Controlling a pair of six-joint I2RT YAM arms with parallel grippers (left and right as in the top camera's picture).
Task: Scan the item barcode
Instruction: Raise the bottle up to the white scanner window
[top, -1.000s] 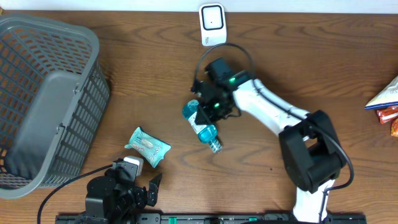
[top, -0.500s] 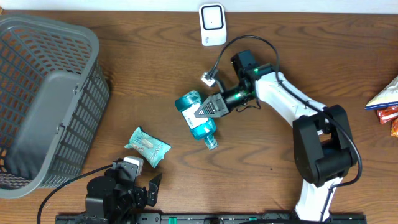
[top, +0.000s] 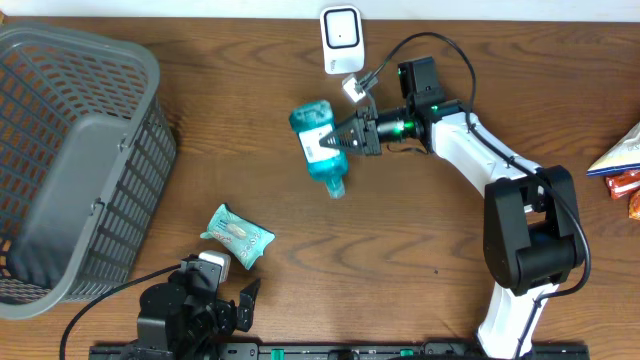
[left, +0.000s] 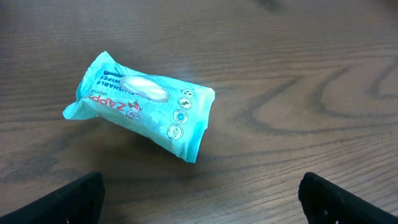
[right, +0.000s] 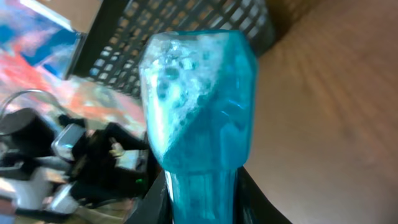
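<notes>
Overhead, the blue bottle is pinched by the right gripper near the scanner, with open table around it. Left wrist: the left gripper is spread wide (only its tips shown) before the wipes packet. Right wrist: the blue bottle's lower part is cut off.

Overhead looks straight down; right wrist, close, shares the bottle.

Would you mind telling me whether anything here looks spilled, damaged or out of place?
Nothing looks spilled. The only oddity is the blue bottle in the right gripper: its liquid looks frothy with bubbles in the wrist view.
</notes>
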